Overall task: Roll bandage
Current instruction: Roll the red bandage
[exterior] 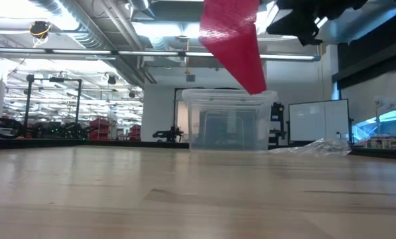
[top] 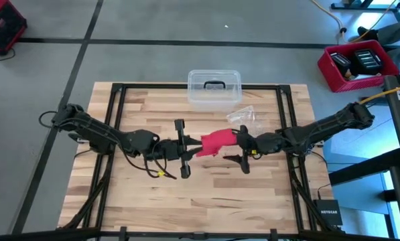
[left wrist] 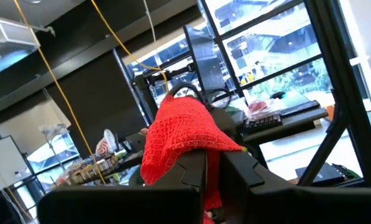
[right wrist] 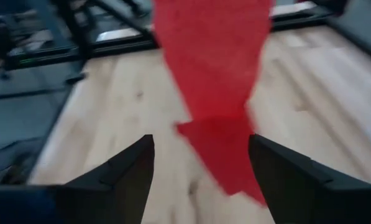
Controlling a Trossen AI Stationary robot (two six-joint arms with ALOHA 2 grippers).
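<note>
Jaws of the left gripper [top: 183, 148] are clamped together on one end of the bandage [top: 216, 142], which is seen in the left wrist view draped over and pinched between the dark fingers [left wrist: 194, 171]. Jaws of the right gripper [top: 243, 148] stand wide apart; in the right wrist view the red strip hangs between and ahead of the spread fingers [right wrist: 126, 171] without being pinched by them.

The worktop [top: 206, 201] is left bare beneath both arms, and the bandage is held well above it, as the low view shows: the red fabric [exterior: 234, 40] hangs in the air with its lower tip clear of the wood. That lift seems intended to let the strip fall straight and free of folds, so that it can be wound evenly.

The two arms meet near the middle of the worktop, facing one another, with the bandage spanning the gap between them. The open right gripper is judged to be placed for taking the free end.

A clear plastic box [top: 214, 88] with a dark handle sits at the far edge, and a crinkled clear wrapper [top: 246, 118] lies just beside it, both apart from the bandage and out of the working space.
</note>
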